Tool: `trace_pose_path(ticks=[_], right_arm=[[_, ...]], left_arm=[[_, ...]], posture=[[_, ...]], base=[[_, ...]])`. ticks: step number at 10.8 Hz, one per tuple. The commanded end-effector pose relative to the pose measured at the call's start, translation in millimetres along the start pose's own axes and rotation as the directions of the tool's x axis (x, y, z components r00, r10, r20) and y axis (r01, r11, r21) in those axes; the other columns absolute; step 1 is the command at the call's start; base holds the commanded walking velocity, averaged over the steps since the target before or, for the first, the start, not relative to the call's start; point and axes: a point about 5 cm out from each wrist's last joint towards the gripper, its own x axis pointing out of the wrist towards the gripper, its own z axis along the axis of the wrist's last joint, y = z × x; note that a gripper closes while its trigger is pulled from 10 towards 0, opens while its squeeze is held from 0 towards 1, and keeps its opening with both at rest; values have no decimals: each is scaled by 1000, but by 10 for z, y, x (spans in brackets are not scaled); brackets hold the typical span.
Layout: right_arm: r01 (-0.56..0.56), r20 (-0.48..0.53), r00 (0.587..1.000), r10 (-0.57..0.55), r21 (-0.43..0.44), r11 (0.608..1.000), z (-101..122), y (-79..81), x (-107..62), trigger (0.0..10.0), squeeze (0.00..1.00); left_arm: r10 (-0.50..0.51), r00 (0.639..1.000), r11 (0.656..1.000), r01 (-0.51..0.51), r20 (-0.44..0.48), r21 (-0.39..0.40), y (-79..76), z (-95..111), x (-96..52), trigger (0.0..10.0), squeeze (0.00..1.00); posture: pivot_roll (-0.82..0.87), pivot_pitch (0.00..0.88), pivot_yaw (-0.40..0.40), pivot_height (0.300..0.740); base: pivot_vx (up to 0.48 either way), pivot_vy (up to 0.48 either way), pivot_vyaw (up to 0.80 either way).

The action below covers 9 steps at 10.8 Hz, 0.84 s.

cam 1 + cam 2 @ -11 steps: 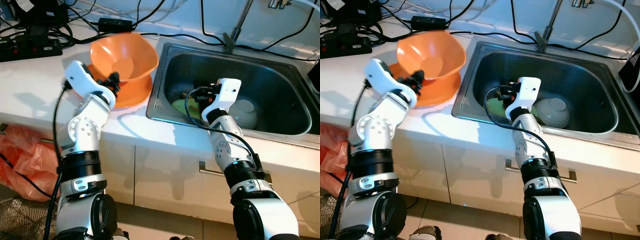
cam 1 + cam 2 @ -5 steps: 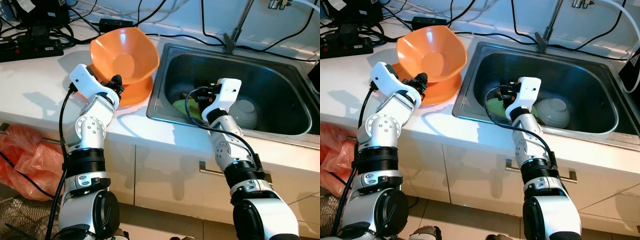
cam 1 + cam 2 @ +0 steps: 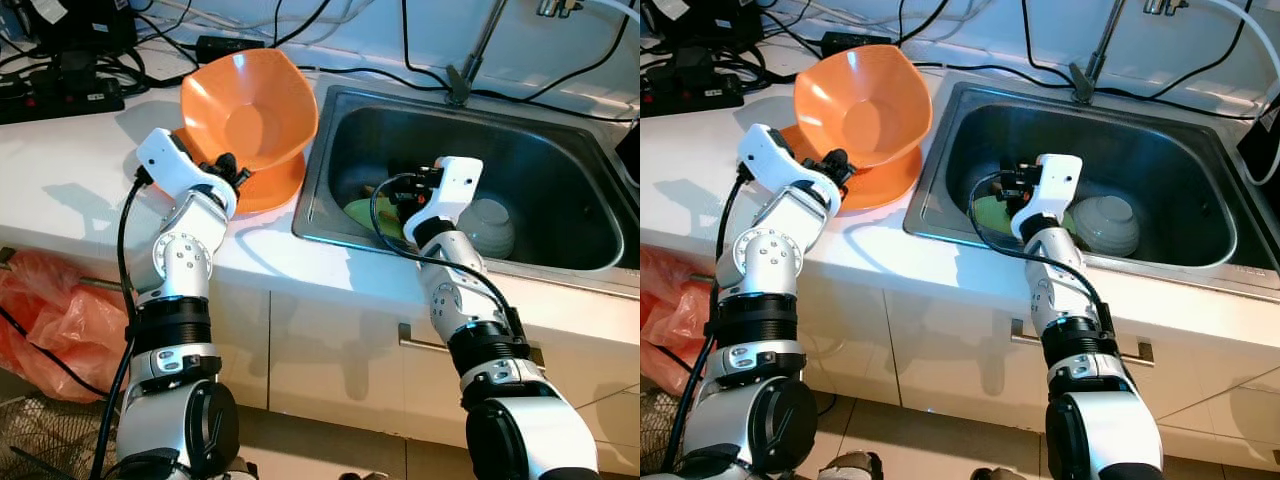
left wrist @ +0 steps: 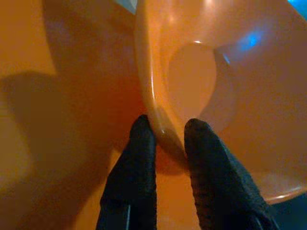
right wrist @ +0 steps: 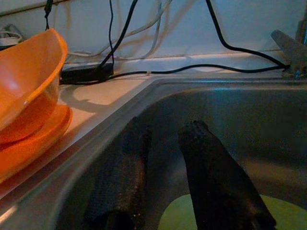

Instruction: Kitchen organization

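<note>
Orange bowl (image 3: 250, 115) sits tilted on an orange plate (image 3: 268, 185) on the white surface (image 3: 70, 170), just left of the sink (image 3: 560, 170), and we have our left hand open around its near rim, one finger inside and one outside. We judge it light, stiff plastic with a smooth, somewhat slippery wall, so the thin rim is the sensible hold, though it may swivel. Our right hand (image 5: 160, 143) hangs in the sink with fingers apart, gripping nothing, over a green plate (image 3: 372, 213) beside an upturned white bowl (image 3: 490, 225).
</note>
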Motion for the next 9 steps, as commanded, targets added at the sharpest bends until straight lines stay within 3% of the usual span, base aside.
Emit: trace_pose_path(ticks=[1, 4, 9], right_arm=[[19, -9, 1000, -19, 2, 1000, -12, -60, -23, 10000, 0], [16, -15, 1000, -16, 4, 1000, -24, -52, -22, 10000, 0], [19, -18, 1000, -19, 7, 1000, -26, -58, -19, 10000, 0]], left_arm=[[10, 1000, 1000, -10, -11, 22, 14, -41, 10, 0, 0], [-64, 994, 998, 63, 84, 16, -93, 82, -27, 0, 0], [-136, 979, 990, 138, 149, -3, -177, 144, -70, 0, 0]], posture=[[118, 75, -76, 740], [121, 69, -78, 740], [124, 68, -81, 740]], base=[[0, 0, 0], [0, 0, 0], [0, 0, 0]])
